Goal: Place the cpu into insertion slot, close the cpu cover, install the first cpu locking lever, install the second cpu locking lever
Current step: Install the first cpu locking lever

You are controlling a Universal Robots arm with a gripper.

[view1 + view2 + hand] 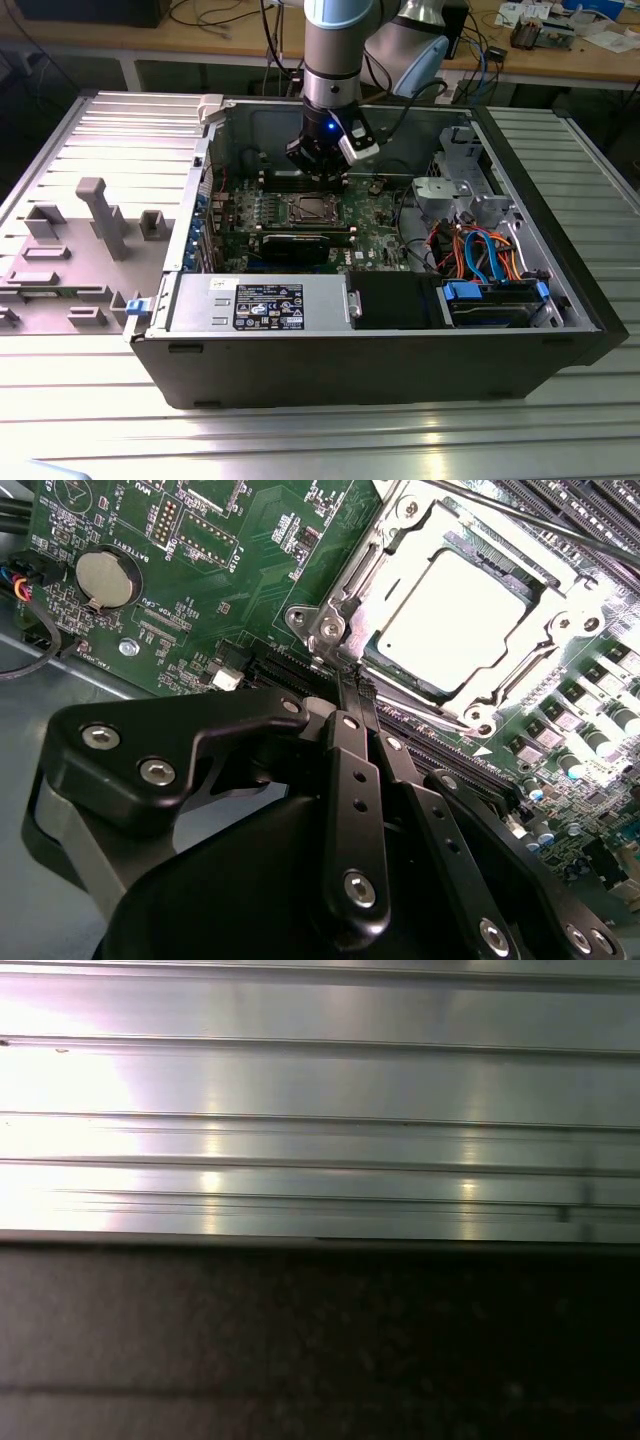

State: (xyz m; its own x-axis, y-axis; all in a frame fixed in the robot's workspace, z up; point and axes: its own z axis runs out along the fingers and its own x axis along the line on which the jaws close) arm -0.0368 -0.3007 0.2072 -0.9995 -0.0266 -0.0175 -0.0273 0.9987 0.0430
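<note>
Cpu (pixel 455 620) is seated in the insertion slot (pixel 400 695) with the cpu cover (pixel 560 610) closed; the pincer (pixel 358 685), fingers together, is positioned at a locking lever.

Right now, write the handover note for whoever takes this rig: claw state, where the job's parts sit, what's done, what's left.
Claw: black fingers together, holding nothing, tips at the socket's edge.
Silver-grey square cpu: seated in the insertion slot on the green circuit board.
Silver metal cpu cover frame: down around the chip.
Done: chip placed, cover apparently closed.
Left: both locking levers; I cannot tell whether either is latched.
</note>
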